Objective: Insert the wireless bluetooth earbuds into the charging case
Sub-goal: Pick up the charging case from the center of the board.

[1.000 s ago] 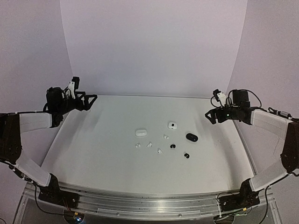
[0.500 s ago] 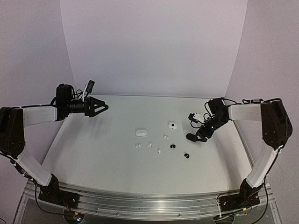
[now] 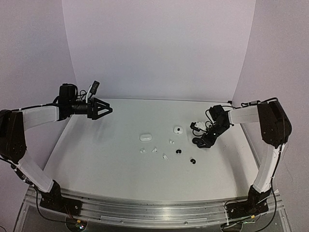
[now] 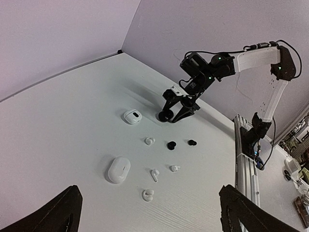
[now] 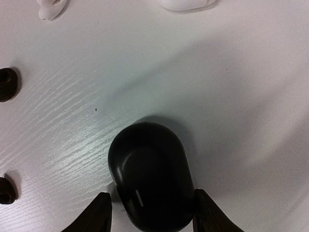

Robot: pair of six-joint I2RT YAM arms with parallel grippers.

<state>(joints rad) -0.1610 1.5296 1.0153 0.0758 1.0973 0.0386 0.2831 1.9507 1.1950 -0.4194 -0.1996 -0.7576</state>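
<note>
A black charging case (image 3: 195,141) lies right of centre. My right gripper (image 3: 202,139) is lowered over it. In the right wrist view its open jaws (image 5: 153,213) straddle the case (image 5: 150,169); the right finger touches it and a thin gap shows at the left one. Two black buds (image 3: 178,151) (image 3: 192,161) lie loose nearby. Several white buds (image 3: 154,150) lie around the table's middle, also in the left wrist view (image 4: 154,174). My left gripper (image 3: 104,110) is open and empty, held high at the far left.
A white oblong case (image 3: 146,137) and a small white squarish case (image 3: 178,129) sit shut behind the buds. In the right wrist view both black buds (image 5: 7,84) (image 5: 6,190) lie at the left edge. The flat backdrop wall rises behind the table.
My right arm swung in from the far right and came down over the black case. My left gripper turned and pushed a little toward the centre.
</note>
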